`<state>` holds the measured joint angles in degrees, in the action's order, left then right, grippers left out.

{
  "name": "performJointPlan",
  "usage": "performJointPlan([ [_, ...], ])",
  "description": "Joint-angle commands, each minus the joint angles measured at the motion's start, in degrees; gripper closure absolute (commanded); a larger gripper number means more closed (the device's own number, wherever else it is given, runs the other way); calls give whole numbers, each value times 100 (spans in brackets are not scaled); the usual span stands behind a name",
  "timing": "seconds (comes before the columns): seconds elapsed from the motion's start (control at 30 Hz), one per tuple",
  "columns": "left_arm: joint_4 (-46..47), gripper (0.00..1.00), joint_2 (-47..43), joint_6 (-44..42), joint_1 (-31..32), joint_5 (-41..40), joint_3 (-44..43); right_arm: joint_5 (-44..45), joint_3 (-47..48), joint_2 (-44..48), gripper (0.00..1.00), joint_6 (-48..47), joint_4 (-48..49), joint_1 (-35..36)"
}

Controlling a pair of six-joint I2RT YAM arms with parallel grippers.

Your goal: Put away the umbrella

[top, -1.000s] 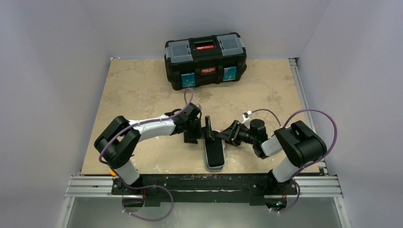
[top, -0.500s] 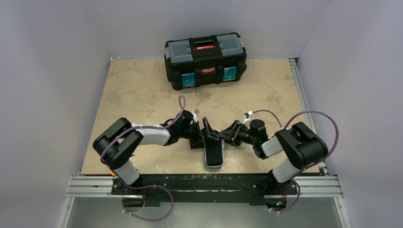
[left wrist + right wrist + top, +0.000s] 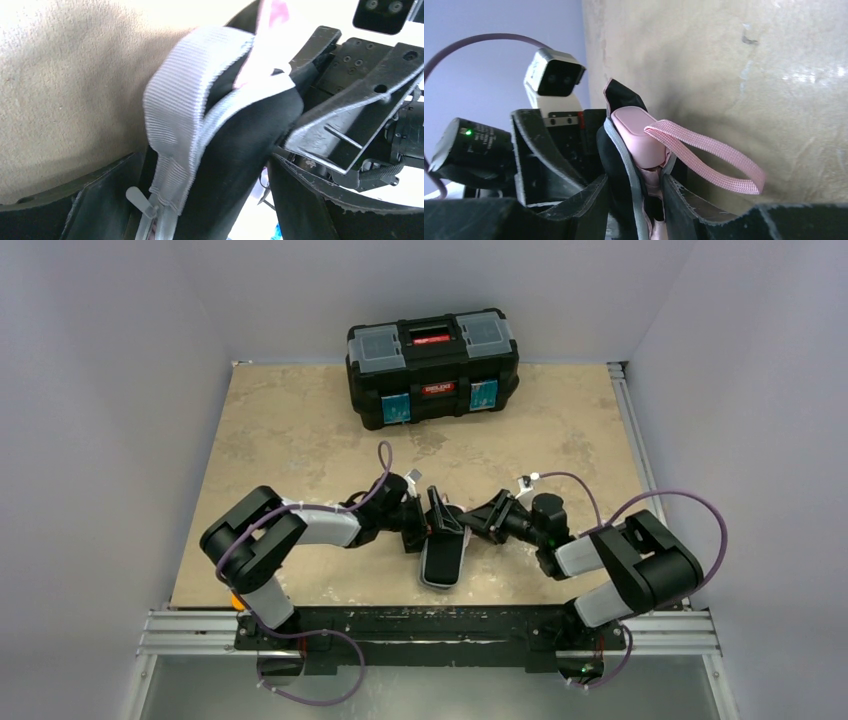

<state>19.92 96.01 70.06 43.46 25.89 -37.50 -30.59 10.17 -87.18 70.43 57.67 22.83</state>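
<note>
A small black oblong case (image 3: 443, 558) lies near the table's front middle, its dark end raised between both grippers. The pale pink umbrella (image 3: 639, 135) sits inside the case's unzipped mouth, and its pink wrist strap (image 3: 719, 160) loops out to the right. My right gripper (image 3: 639, 200) is shut on the case, one finger pressing each side of the mouth. My left gripper (image 3: 210, 200) straddles the black case (image 3: 235, 150) beside its grey webbing loop (image 3: 180, 110) and zipper pull (image 3: 137, 197). Its jaws are wide, with light showing between the case and the right finger. From above, the left gripper (image 3: 418, 525) and right gripper (image 3: 470, 523) face each other.
A black toolbox (image 3: 432, 365) with a red handle stands shut at the back of the beige table (image 3: 280, 430). Metal rails (image 3: 660, 625) run along the front and right edges. Grey walls close in on both sides.
The case's near end has swung slightly left and its body has shifted toward the left arm. The right arm has risen a little and its jaws have narrowed. The left gripper has stayed at about the same height beside the case.
</note>
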Motion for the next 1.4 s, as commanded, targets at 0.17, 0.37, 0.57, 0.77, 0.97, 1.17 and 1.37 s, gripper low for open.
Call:
performJointPlan([
  [0.17, 426, 17, 91, 11, 101, 135, -292, 91, 231, 769, 100, 218, -163, 10],
  [0.37, 1069, 59, 227, 196, 172, 444, -400, 138, 203, 1065, 100, 206, -211, 11],
  [0.57, 1195, 81, 179, 296, 171, 512, -449, 226, 248, 1642, 100, -249, -970, 11],
  [0.77, 1098, 92, -17, 254, 70, 627, -513, 323, 697, 2491, 19, -1187, -2584, -163],
  [0.97, 449, 92, -677, -74, -155, 824, -671, 672, 1344, 3577, 1, -2196, -4518, -308],
  [1.17, -1493, 91, -1372, -1104, -180, 949, -1605, 39, 1266, 3595, 1, -2147, -4341, -330],
  [1.37, -2222, 91, -1518, -1330, -180, 1222, -2299, -639, 1281, 3542, 1, -1751, -3531, -326],
])
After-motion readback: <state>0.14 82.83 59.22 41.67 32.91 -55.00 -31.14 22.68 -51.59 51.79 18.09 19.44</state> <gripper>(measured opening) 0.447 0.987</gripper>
